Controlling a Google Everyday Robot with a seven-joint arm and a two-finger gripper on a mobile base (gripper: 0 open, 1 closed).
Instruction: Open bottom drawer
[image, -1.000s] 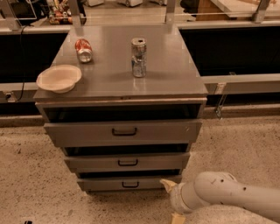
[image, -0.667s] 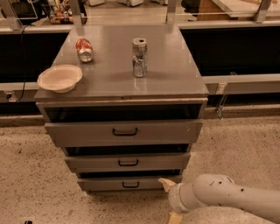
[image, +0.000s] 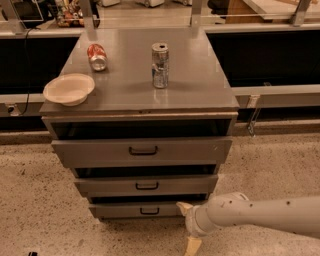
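Observation:
The grey metal cabinet has three drawers. The bottom drawer has the narrowest front, low near the floor, with a small black pull handle at its centre. Its front looks nearly flush with the cabinet. My gripper comes in from the right on a white arm. It sits at the right end of the bottom drawer's front, a little right of the handle. Its two cream fingers are spread apart, the upper fingertip by the drawer's right end and the lower one over the floor. It holds nothing.
On the cabinet top stand an upright silver can, a red can lying on its side and a white bowl. The top drawer and middle drawer sit above. Speckled floor surrounds the cabinet; counters run behind.
My gripper has moved a little to the left, closer to the bottom drawer's right end. The drawers and the objects on top have not moved.

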